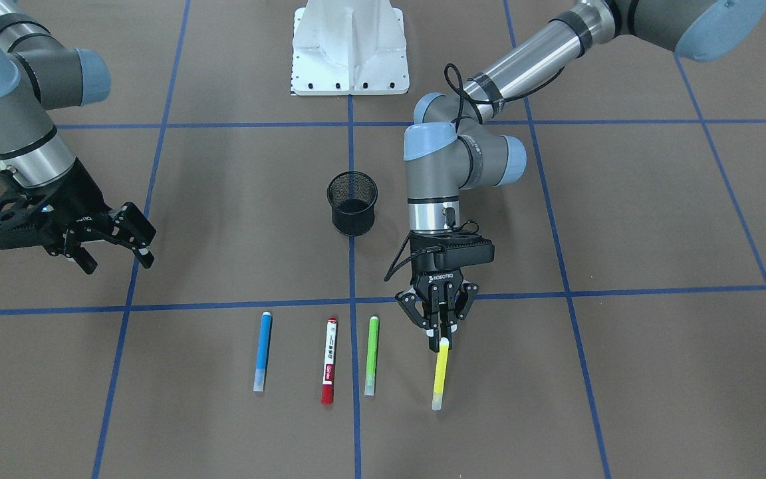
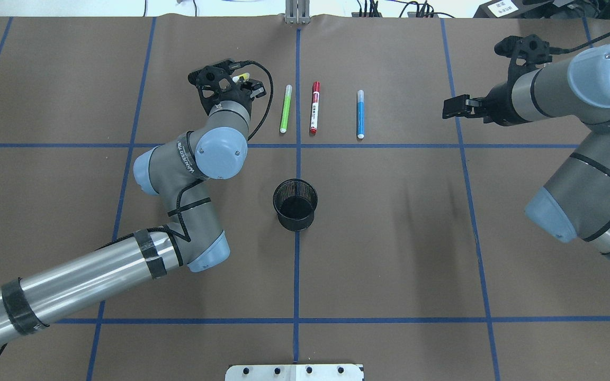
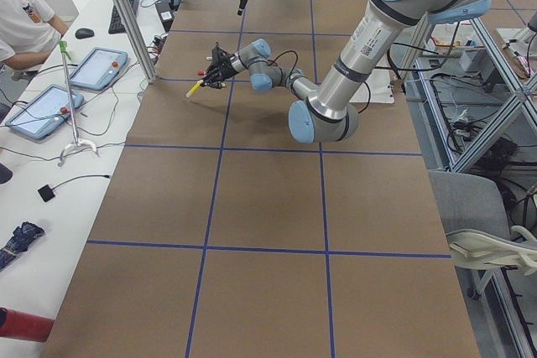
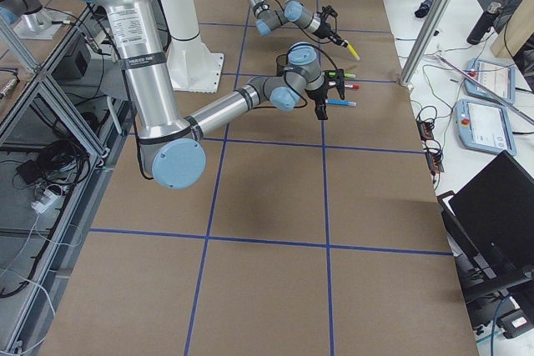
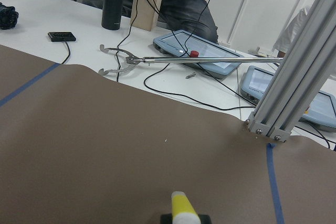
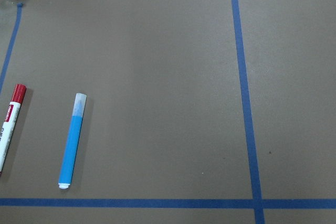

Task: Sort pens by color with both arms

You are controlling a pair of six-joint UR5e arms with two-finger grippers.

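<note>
The yellow pen point(image 1: 441, 372) is pinched at just 1 end by the left gripper point(image 1: 439, 336), slanting down beside the green pen point(image 1: 372, 355). With that short hold it could swivel or slip out in a swing. The right gripper point(image 1: 117, 259) hangs spread wide, holding nothing, well apart from the blue pen point(image 1: 262, 351).

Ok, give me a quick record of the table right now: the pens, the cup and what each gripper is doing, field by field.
left gripper: shut on the yellow pen, at the pen's end nearer the robot
right gripper: open, holding nothing, off to the side of the pen row
blue pen: lying flat, untouched, at the row's end nearest the right gripper
red pen: lying flat between blue and green
green pen: lying flat beside the red pen
mesh cup: upright, apart from the pens, no pen showing in it
</note>
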